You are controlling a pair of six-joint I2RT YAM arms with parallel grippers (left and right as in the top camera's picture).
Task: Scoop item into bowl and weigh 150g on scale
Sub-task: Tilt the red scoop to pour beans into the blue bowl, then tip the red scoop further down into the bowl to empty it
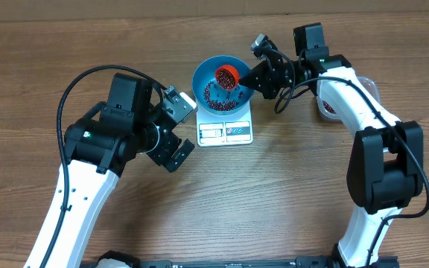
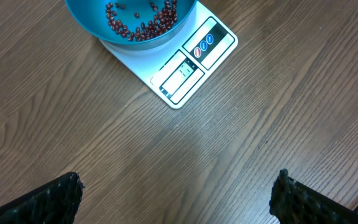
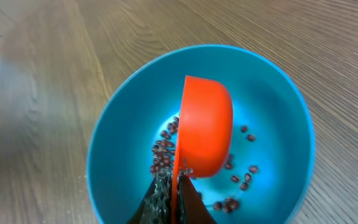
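The blue bowl (image 1: 202,77) stands on the white scale (image 1: 226,133) at the table's centre, with dark red-brown beans (image 1: 217,101) scattered in its bottom. My right gripper (image 1: 249,77) is shut on the handle of an orange scoop (image 1: 226,75), which it holds mouth up with beans in it over the bowl. In the right wrist view the scoop (image 3: 207,124) shows its back above the bowl (image 3: 272,118), the beans (image 3: 163,154) and the right gripper (image 3: 176,205). My left gripper (image 1: 187,129) hangs open left of the scale, holding nothing. In the left wrist view the left gripper (image 2: 179,199) faces the scale (image 2: 194,65) and bowl (image 2: 86,15).
A clear plastic tub (image 1: 369,87) holding more beans sits at the right, mostly hidden behind my right arm. Black cables loop over both arms.
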